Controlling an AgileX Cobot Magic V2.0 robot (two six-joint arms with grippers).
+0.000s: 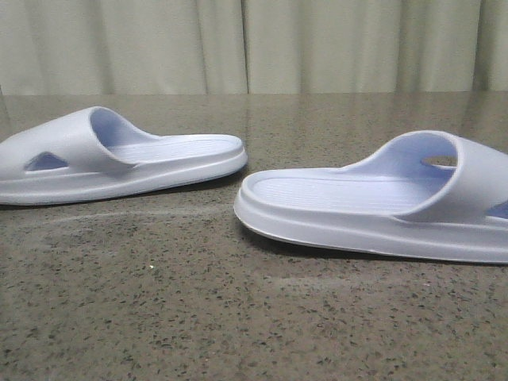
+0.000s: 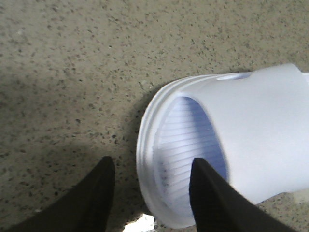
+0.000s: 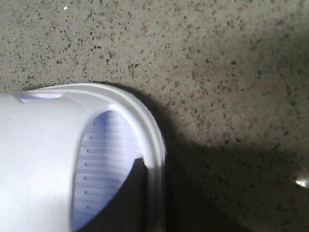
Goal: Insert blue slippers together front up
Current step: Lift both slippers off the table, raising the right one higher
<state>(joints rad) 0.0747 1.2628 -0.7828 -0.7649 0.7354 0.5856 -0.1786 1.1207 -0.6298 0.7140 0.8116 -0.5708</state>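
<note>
On the left of the speckled grey-brown counter [image 1: 159, 317], the left slipper [image 1: 111, 155] lies sole-down with its long axis running across the front view. Its strap end sits toward the left edge, and its open, ribbed footbed end points right, toward the middle. A triangular cutout shows in the side of its strap.

The right slipper [image 1: 381, 198] lies sole-down too, nearer the camera, with its long axis likewise across the view. Its open footbed end points left and its strap end runs off the right edge. The two open ends face each other near the middle, close but apart, with bare counter between them. No brand, label or writing can be read on either slipper.

In the left wrist view, the left gripper [image 2: 152, 193] has its dark fingers [image 2: 94, 193] spread wide. They straddle the rim of a slipper [image 2: 231, 140], one over the counter [image 2: 72, 72] and the other over the ribbed footbed.

In the right wrist view, both dark fingers of the right gripper [image 3: 130, 203] show, close together on either side of a slipper's rim, one over the footbed and the other just outside the rim.
</note>
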